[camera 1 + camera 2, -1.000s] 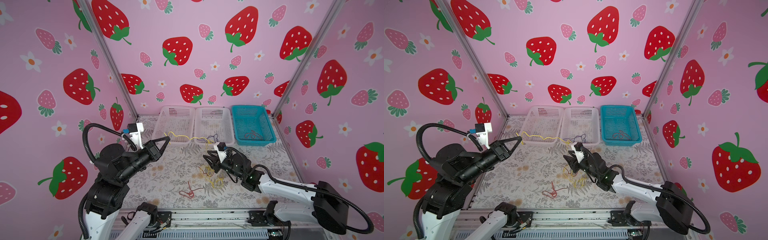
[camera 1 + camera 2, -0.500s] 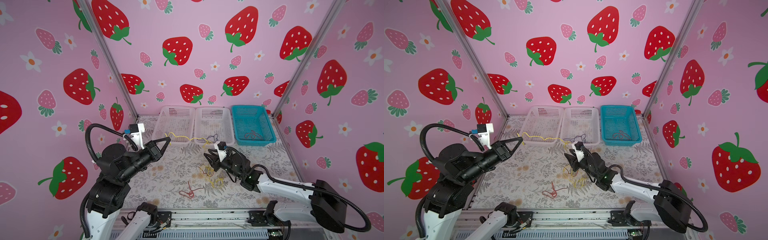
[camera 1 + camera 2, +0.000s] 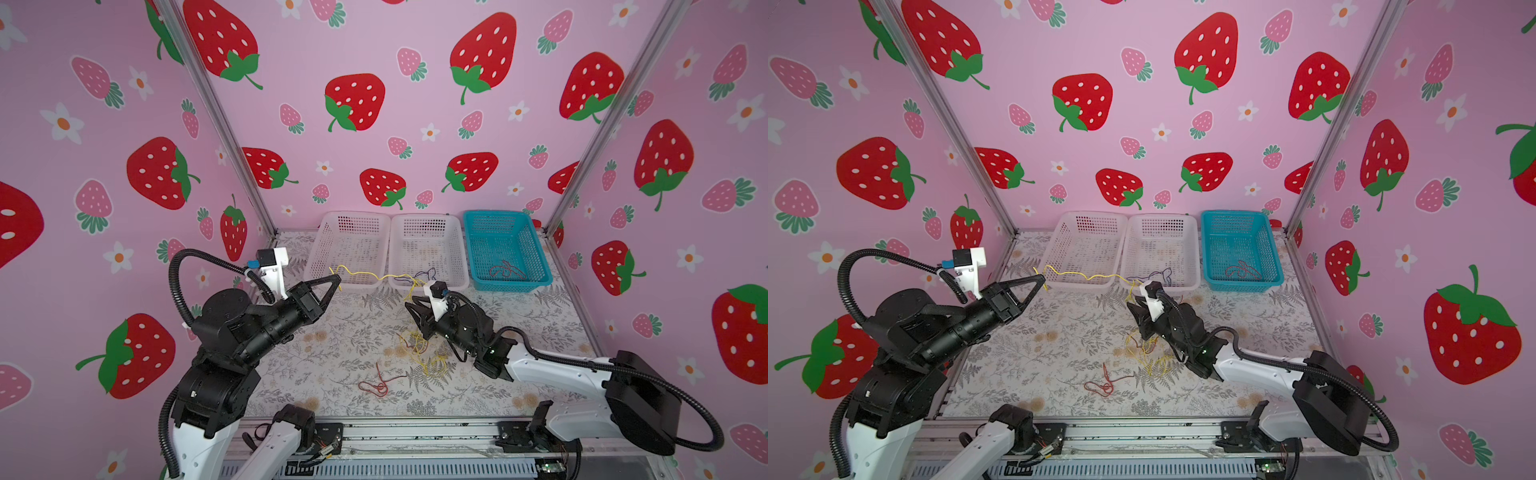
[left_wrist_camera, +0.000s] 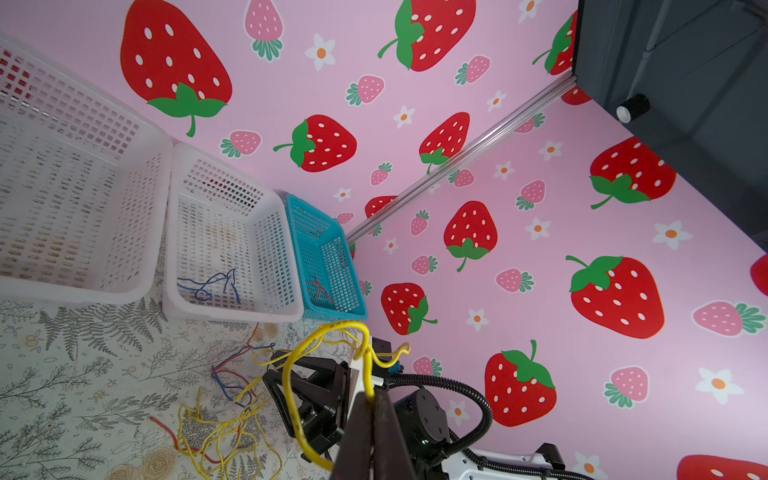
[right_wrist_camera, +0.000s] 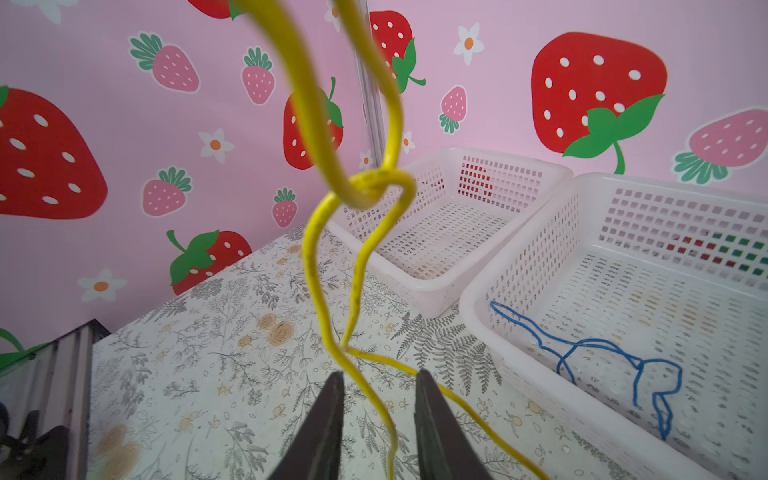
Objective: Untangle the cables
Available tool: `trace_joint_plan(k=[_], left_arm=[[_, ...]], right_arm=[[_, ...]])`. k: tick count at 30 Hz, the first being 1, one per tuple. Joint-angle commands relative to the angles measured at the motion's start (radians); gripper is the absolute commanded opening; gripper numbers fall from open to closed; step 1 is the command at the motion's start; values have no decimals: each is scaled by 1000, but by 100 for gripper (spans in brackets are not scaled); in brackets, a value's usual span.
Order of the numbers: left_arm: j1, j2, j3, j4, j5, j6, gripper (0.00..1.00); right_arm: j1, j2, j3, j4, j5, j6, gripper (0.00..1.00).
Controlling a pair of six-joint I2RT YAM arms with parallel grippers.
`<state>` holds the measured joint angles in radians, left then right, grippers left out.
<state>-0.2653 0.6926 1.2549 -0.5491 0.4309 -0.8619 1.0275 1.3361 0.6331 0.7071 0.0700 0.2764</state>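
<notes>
Clenching our left claw on the yellow cable, we are holding it aloft; our right claw is standing released, jaws apart, with that cable running between them. Just beside the right claw, other cables are lying tangled.

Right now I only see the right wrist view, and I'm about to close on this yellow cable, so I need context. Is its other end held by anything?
Observer: Yes. The left gripper is shut on the yellow cable, which runs through the air from it toward the right gripper.
Operator: Is anything lying near my gripper?
Observer: A tangle of yellow, red and blue wires lies on the table by the right gripper.
Operator: Any loose cable elsewhere?
Observer: One red cable lies alone, nearer the front edge.
</notes>
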Motion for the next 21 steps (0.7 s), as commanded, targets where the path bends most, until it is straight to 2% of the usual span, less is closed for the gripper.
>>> trace_joint_plan(k=[1,12,15,21], left_arm=[[2,-13,-2,39,16,-7,0],[2,-17,-7,8,-20,25,0],[3,-22,-20,-1,-36,32,0],[3,-1,-52,1,-40,39,0]], right_arm=[[5,10,23,51,3,-20,21],[5,-59,-39,84,-52,-22,0],[5,-100,-70,82,-77,-17,0],[11,-193,-120,68,-199,20,0]])
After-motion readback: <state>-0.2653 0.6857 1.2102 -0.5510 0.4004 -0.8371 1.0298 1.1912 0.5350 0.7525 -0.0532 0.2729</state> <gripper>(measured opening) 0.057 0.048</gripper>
